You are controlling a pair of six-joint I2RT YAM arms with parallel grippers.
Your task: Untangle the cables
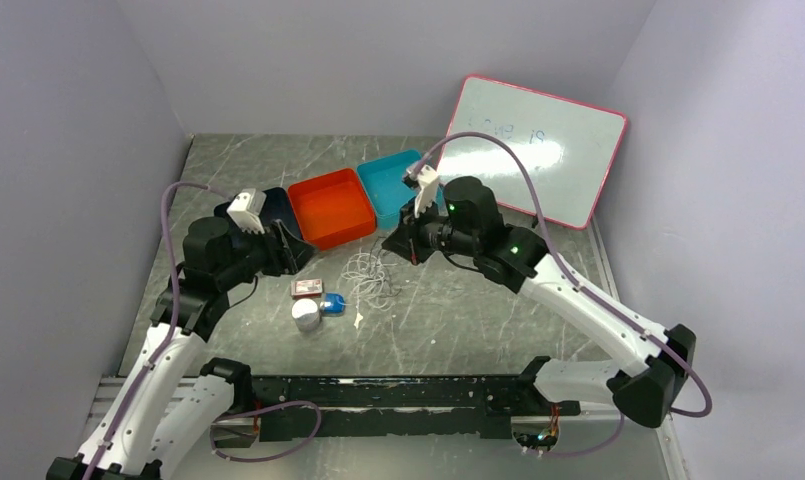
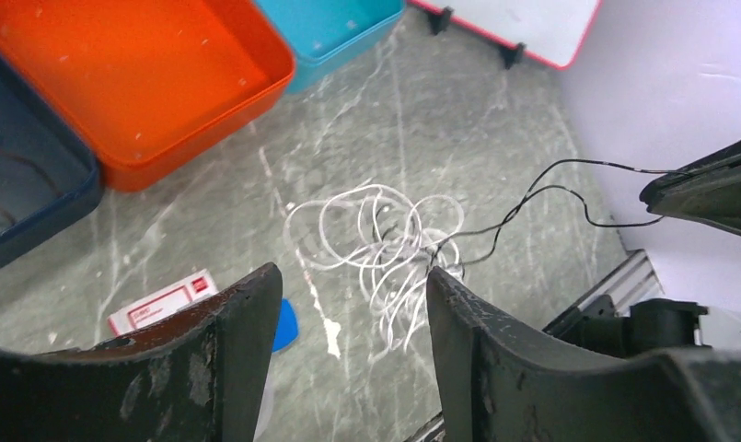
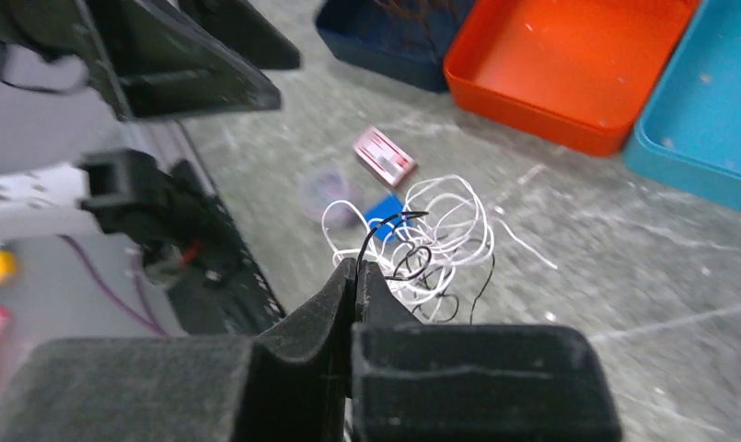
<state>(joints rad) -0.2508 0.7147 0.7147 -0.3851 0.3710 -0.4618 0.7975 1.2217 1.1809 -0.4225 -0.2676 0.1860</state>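
The cables [image 1: 368, 275] lie in a loose tangle on the table between my two grippers. Most loops are white [image 2: 385, 241], with a thin black strand [image 2: 595, 164] running out of them. My right gripper [image 3: 357, 265] is shut on that black strand [image 3: 371, 232] and holds it above the white loops [image 3: 445, 226]. From above, the right gripper [image 1: 396, 245] sits just right of the tangle. My left gripper [image 2: 353, 273] is open and hovers near the front of the navy and orange trays with nothing between its fingers. It sits left of the pile [image 1: 296, 252].
Navy [image 1: 278, 205], orange [image 1: 330, 208] and teal [image 1: 393, 185] trays stand in a row behind the tangle. A whiteboard [image 1: 538, 150] leans at the back right. A small red-and-white box [image 1: 307, 288], a blue piece [image 1: 332, 303] and a white cylinder [image 1: 305, 314] lie left of the cables.
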